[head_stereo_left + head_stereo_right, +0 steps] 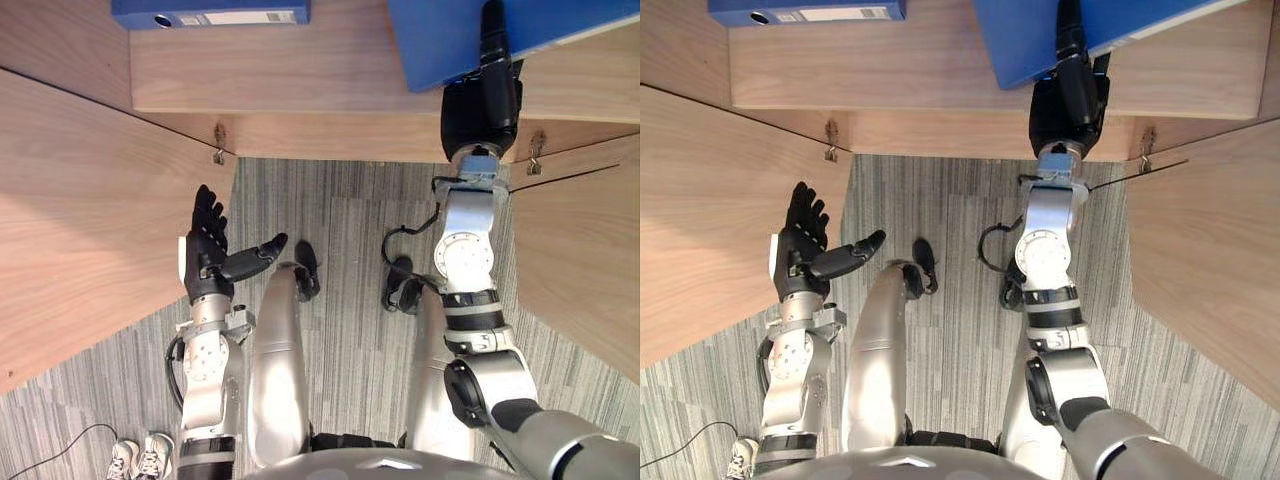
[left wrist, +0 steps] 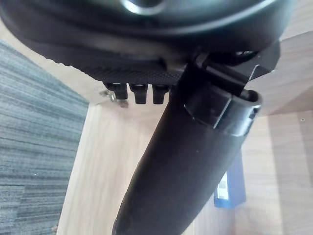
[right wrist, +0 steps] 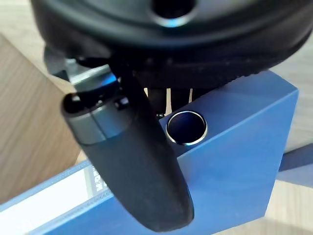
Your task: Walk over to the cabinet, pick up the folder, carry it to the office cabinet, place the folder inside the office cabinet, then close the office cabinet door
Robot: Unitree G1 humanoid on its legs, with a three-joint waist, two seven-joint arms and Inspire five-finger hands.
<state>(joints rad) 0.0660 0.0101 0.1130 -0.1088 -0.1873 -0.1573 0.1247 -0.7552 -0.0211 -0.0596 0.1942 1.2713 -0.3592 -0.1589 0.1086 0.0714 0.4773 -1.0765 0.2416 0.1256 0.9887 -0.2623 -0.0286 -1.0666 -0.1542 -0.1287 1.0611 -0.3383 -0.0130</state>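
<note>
My right hand (image 1: 482,100) is shut on a blue folder (image 1: 440,40) at the front of the wooden cabinet shelf (image 1: 300,70). Its thumb lies on top of the folder and its fingers are underneath. In the right wrist view the thumb (image 3: 132,161) crosses the folder's spine (image 3: 234,161) beside the metal finger ring (image 3: 186,128). The folder lies within the shelf's front edge. My left hand (image 1: 210,255) hangs open and holds nothing, close to the open left door (image 1: 90,220).
A second blue folder (image 1: 210,12) lies flat at the shelf's back left, also seen past my left thumb (image 2: 230,188). The right door (image 1: 590,260) stands open too. Grey carpet (image 1: 340,200) lies between the doors. A person's white shoes (image 1: 140,458) stand at lower left.
</note>
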